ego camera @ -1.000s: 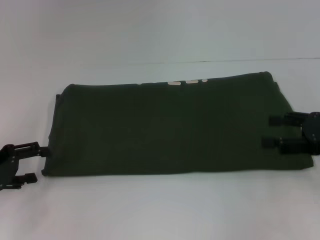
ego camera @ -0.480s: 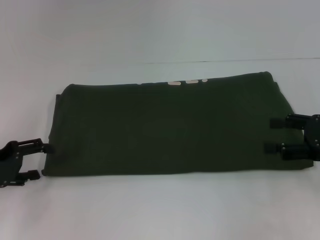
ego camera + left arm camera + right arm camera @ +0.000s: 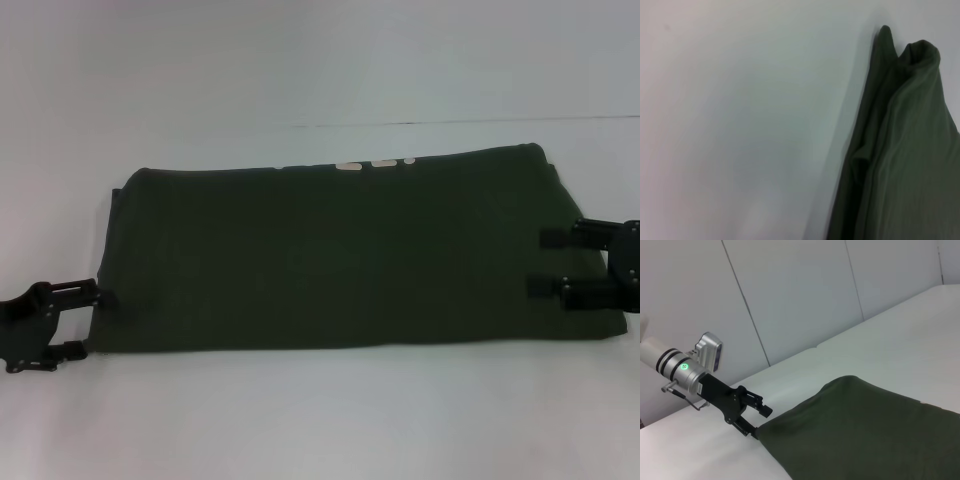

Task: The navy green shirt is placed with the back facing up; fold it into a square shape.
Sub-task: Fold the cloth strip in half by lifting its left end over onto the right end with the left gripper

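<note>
The navy green shirt [image 3: 340,255] lies flat on the white table as a long folded band, plain side up. A strip of cream lettering [image 3: 375,163] peeks out along its far edge. At the shirt's near left corner my left gripper [image 3: 88,323] stands open, its upper finger touching the left edge. The right wrist view shows this left gripper [image 3: 759,421] from afar, its fingers at the corner of the shirt [image 3: 865,430]. My right gripper [image 3: 547,264] is open, both fingers lying over the shirt's right end. The left wrist view shows only a bunched edge of the shirt [image 3: 910,150].
The white table [image 3: 320,420] runs wide around the shirt on all sides. A seam in the table [image 3: 450,123] crosses behind the shirt. Pale wall panels [image 3: 790,300] stand beyond the table's left end.
My left gripper has crept down and right against the shirt's left edge. The right gripper has hardly shifted, and the shirt lies as before.
</note>
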You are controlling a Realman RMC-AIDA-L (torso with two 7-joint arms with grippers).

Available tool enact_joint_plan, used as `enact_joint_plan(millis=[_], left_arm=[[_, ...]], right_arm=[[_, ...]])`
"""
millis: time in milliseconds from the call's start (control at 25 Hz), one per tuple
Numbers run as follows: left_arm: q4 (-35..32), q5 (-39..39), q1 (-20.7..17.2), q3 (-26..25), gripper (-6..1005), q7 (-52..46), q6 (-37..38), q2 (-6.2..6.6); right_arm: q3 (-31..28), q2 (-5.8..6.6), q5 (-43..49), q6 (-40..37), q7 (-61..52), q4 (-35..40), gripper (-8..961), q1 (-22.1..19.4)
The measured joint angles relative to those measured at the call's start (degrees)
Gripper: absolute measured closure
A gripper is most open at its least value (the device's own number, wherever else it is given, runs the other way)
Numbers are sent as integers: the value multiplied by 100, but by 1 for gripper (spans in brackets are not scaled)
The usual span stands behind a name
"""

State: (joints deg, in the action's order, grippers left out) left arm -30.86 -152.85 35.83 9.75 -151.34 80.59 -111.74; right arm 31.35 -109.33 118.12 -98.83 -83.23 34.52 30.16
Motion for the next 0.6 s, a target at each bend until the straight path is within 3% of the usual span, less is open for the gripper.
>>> enact_joint_plan(millis=[600], left_arm=[[314, 33, 145, -22, 110, -19, -335, 1]], right_arm=[[3, 9, 0, 13, -4, 3, 23, 65]])
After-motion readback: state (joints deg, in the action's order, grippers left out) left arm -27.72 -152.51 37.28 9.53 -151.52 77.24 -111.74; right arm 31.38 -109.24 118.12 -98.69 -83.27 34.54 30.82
